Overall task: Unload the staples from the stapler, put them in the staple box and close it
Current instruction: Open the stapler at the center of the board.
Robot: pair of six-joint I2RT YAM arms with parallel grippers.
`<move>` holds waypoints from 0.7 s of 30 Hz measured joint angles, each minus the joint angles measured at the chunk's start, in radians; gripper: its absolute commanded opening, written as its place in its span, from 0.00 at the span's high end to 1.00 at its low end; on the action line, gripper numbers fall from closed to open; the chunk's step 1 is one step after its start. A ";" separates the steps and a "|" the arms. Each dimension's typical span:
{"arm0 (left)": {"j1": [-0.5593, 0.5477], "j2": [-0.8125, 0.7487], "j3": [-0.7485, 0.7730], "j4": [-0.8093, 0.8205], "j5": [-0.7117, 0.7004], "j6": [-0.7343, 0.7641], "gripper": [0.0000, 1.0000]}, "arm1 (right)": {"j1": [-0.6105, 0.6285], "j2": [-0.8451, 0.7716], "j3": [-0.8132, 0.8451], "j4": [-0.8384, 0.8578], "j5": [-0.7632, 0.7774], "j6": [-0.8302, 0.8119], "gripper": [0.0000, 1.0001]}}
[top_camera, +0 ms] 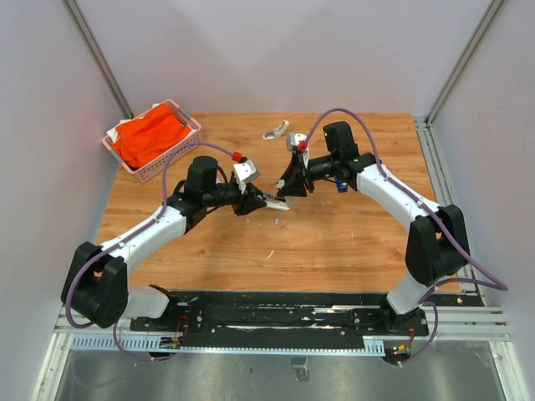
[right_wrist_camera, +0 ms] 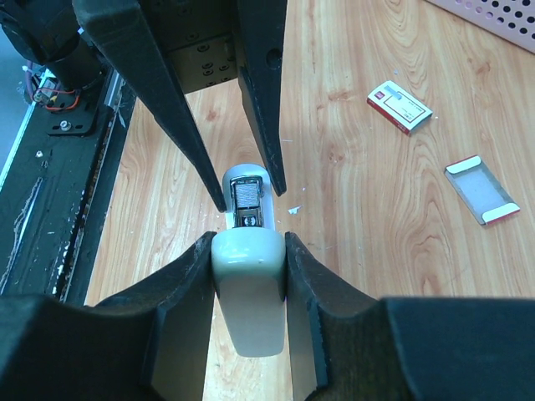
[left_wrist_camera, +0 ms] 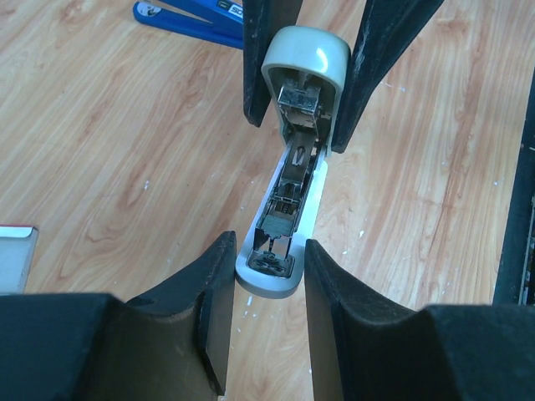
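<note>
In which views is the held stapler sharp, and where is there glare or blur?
Left wrist view: the grey stapler is sharp along its metal channel, with glare on its rounded cap; the left gripper looks dark and soft. Right wrist view: the cap is slightly soft, the wooden table sharp. Top view: even light, faint shadows under the arms, the stapler too small for detail.
</note>
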 measured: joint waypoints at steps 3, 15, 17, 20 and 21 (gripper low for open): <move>0.000 0.000 -0.003 0.009 -0.002 -0.010 1.00 | -0.005 -0.009 -0.007 0.015 0.000 0.017 1.00; 0.000 -0.006 -0.037 0.072 -0.040 -0.047 1.00 | -0.027 -0.009 -0.048 0.138 0.010 0.159 0.99; 0.000 -0.010 -0.041 0.090 -0.045 -0.051 1.00 | -0.037 -0.009 -0.052 0.158 -0.006 0.186 1.00; 0.000 -0.010 -0.042 0.104 -0.048 -0.051 1.00 | -0.049 -0.009 -0.053 0.180 -0.027 0.212 0.99; 0.000 -0.010 -0.044 0.111 -0.049 -0.053 1.00 | -0.053 -0.009 -0.053 0.183 -0.032 0.215 0.99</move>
